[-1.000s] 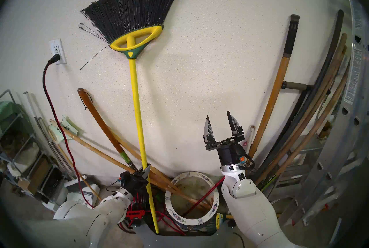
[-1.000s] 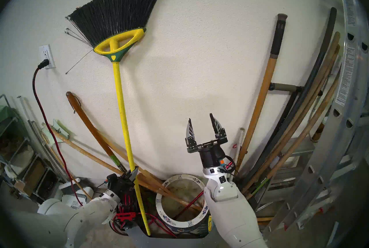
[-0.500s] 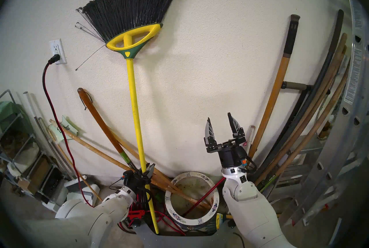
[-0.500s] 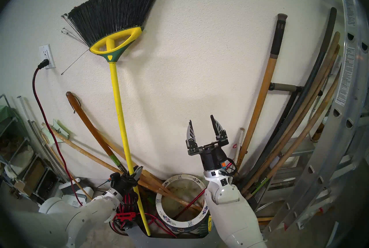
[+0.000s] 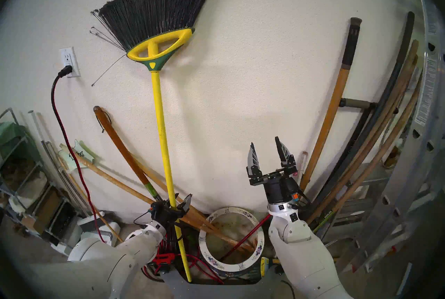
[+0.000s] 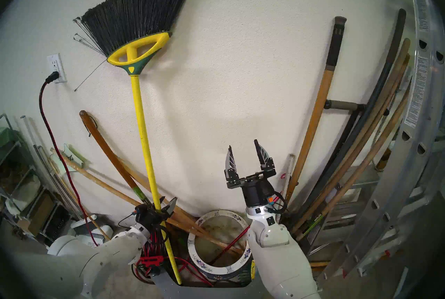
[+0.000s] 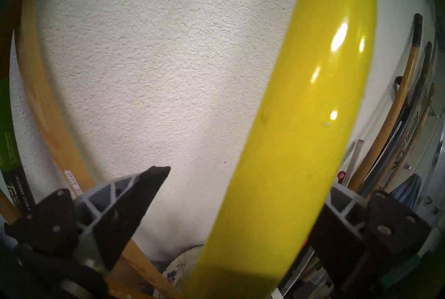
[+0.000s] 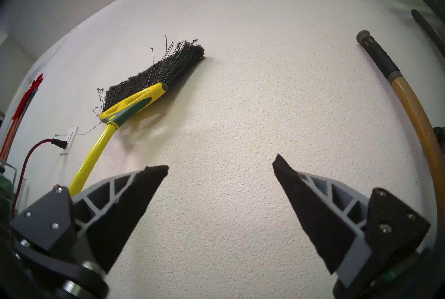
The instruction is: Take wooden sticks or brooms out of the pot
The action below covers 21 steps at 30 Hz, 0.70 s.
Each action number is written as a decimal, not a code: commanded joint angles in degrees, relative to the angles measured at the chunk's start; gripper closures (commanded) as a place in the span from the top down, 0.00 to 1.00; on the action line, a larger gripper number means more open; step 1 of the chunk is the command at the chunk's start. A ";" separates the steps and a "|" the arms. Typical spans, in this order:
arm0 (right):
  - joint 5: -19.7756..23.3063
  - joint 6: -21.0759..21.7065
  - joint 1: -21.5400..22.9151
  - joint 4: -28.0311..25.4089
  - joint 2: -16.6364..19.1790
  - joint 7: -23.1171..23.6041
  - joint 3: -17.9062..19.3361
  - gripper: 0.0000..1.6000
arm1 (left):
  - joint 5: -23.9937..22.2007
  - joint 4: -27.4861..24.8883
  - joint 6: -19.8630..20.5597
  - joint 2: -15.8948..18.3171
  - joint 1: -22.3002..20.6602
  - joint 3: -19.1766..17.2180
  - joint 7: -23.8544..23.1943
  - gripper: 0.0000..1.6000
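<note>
The broom point(image 5: 161, 122), with a yellow pole and dark bristles, leans on the wall; its lower end rests on the floor left of the pot point(image 5: 204, 245), outside the flowered white rim. My left gripper point(image 5: 183, 196) is open around the pole low down. In the left wrist view the pole point(image 7: 301, 122) lies against one finger, with a clear gap to the other finger point(image 7: 134, 195). Tan wooden sticks point(image 5: 115, 180) slant from the left wall into the pot. My right gripper point(image 5: 264, 142) is open and empty, above the pot's right side, pointing at the wall.
A red cable reel point(image 5: 163, 257) and its cord sit by the broom's foot. A thin red rod point(image 5: 243, 238) leans in the pot. Long-handled tools point(image 5: 332, 110) and an aluminium ladder point(image 5: 409, 171) crowd the right. Shelving point(image 5: 21, 171) stands at the left.
My left gripper went from shut on the yellow pole to open. The broom's head tipped slightly left along the wall. The right gripper kept its height.
</note>
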 commanded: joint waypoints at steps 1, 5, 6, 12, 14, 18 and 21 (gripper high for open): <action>0.55 0.02 0.10 -0.39 -0.58 0.86 0.11 1.00 | -0.01 -0.58 -1.01 -0.12 0.03 -0.09 -0.07 1.00; 0.92 0.02 0.04 -0.39 -0.77 1.49 0.35 1.00 | -0.39 -1.15 -1.74 -0.05 0.21 -0.63 -0.58 1.00; 1.02 0.02 0.03 -0.38 -0.82 1.65 0.41 1.00 | -0.49 -1.33 -2.06 -0.01 0.32 -0.75 -0.81 1.00; 1.54 0.02 -0.02 -0.35 -1.11 2.56 0.74 1.00 | -1.76 -2.35 -3.68 0.25 1.14 -2.35 -3.17 1.00; 1.71 0.02 -0.04 -0.34 -1.21 2.87 0.86 1.00 | -2.30 -2.69 -4.04 0.31 1.37 -2.94 -4.04 1.00; 2.10 0.02 -0.06 -0.30 -1.42 3.54 1.11 1.00 | -3.23 -3.25 -4.28 0.54 1.83 -4.09 -6.12 1.00; 2.35 0.02 -0.08 -0.28 -1.56 3.98 1.27 1.00 | -3.99 -3.68 -4.67 0.62 2.32 -4.94 -7.67 1.00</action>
